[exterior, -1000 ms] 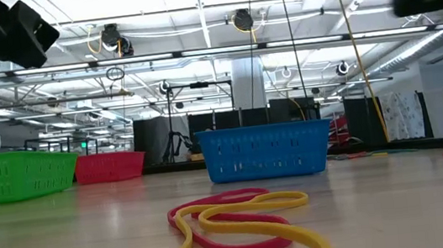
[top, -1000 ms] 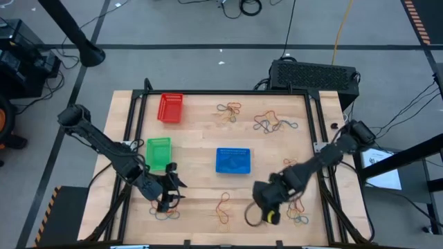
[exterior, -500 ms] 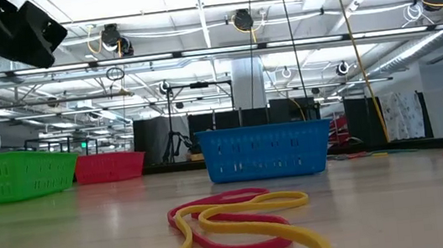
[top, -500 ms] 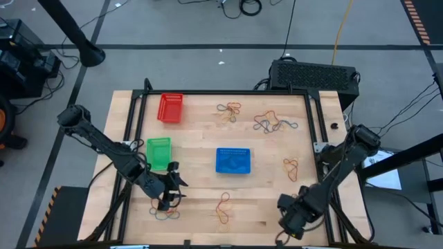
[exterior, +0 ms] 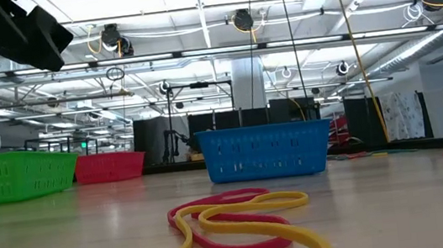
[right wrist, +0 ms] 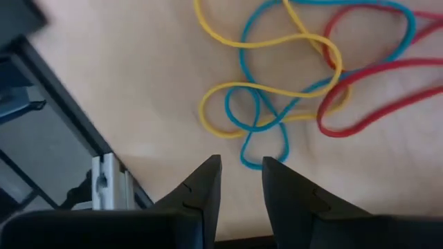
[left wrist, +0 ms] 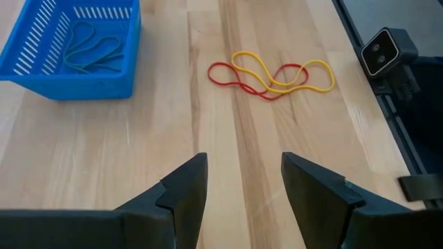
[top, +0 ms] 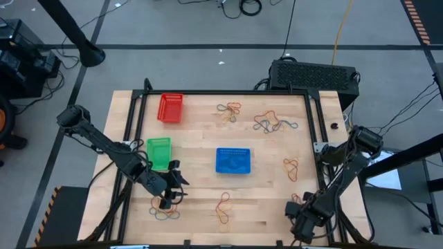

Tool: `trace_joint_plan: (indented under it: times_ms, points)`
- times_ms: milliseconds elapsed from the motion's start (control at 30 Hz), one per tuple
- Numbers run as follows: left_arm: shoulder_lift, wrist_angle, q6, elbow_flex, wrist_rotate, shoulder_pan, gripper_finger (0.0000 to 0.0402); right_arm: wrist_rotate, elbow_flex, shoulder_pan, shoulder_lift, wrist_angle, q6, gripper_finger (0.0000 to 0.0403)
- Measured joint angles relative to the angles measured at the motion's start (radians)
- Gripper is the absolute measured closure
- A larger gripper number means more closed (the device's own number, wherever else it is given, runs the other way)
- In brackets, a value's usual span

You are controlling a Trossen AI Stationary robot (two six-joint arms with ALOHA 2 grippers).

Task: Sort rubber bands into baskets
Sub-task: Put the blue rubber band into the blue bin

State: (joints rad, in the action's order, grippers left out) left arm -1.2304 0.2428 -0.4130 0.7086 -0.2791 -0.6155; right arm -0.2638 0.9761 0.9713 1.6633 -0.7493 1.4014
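- Left gripper (top: 168, 196) hanging open and empty beside green basket (top: 158, 153), above a band pile (top: 165, 212).
- Blue basket (top: 232, 160) sitting mid-table, holding blue bands (left wrist: 90, 54).
- Right gripper (top: 302, 223) hovering open, empty, over tangled rubber bands (right wrist: 291, 76) at the near right corner.

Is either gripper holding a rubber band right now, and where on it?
No. The left gripper and right gripper both stand open with nothing between their fingers.

In the right wrist view, the red band (right wrist: 387, 76) and a yellow band (right wrist: 235, 28) run off the edge.
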Motion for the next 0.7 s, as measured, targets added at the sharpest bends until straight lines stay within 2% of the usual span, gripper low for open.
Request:
trace_joint_plan:
  times_ms: [367,533,633,700]
  points:
    - [0.000,0.002,0.001,0.000,0.005,0.000,0.0210,0.003,-0.088,0.013,0.001,0.148,0.028,0.0305]
    - [0.000,0.003,0.001,0.000,0.005,0.000,0.0210,-0.047,-0.100,0.018,0.026,0.172,0.027,0.0308]
    - [0.000,0.005,0.001,0.000,0.005,0.000,0.0210,-0.079,-0.100,0.018,0.033,0.171,0.019,0.0331]
    - [0.000,0.005,0.001,0.000,0.005,0.000,0.0210,-0.096,-0.102,0.015,0.033,0.171,0.015,0.0364]
